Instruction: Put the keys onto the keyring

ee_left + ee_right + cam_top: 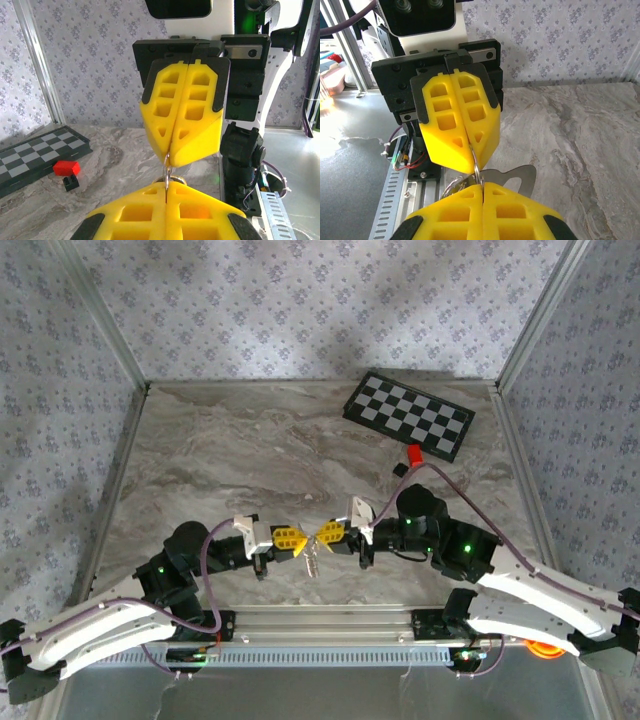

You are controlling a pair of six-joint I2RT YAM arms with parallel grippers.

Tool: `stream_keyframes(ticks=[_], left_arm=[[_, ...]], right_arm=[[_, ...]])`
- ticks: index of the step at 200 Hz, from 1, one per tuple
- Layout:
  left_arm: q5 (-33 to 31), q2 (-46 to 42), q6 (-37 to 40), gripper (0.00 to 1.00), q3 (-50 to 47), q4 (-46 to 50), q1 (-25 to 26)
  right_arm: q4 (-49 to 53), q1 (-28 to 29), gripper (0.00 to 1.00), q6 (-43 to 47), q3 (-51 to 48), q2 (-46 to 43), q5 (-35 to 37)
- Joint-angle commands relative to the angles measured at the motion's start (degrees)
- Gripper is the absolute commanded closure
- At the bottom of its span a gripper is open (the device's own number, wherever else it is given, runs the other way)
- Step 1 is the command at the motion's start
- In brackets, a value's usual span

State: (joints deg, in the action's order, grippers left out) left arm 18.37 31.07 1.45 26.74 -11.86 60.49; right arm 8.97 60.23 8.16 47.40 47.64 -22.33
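Both claws are clenched: the left claw [291,540] and the right claw [329,533] meet tip to tip above the near edge of the desk [220,470], and each looks to be pinching the thin wire of the keyring [168,174]. Trouble, as I judge it, lies in that grip: wire so slim can twist or slide between soft yellow pads (little for them to bite on), and if the arms pull unevenly the loop could spring free and drop. It bridges the narrow gap between the two sets of fingertips, held at both ends. Keys [312,562] dangle just below that gap; whether they are fully threaded, or touch the desk, I cannot tell. Farther back a red block [413,454] and the checkerboard [408,416] lie well apart from all this.
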Motion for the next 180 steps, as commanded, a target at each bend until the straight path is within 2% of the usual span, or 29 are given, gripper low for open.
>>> stream_keyframes(ticks=[1, 180], left_arm=[[-1.0, -0.9, -0.3, 1.0, -0.1, -3.4, 0.2], [-0.6, 0.0, -0.2, 1.0, 0.6, -3.5, 0.3]], right_arm=[[1.2, -0.2, 1.0, -1.1, -0.4, -1.4, 0.3], [-1.1, -0.4, 1.0, -1.0, -0.3, 0.0, -1.5]])
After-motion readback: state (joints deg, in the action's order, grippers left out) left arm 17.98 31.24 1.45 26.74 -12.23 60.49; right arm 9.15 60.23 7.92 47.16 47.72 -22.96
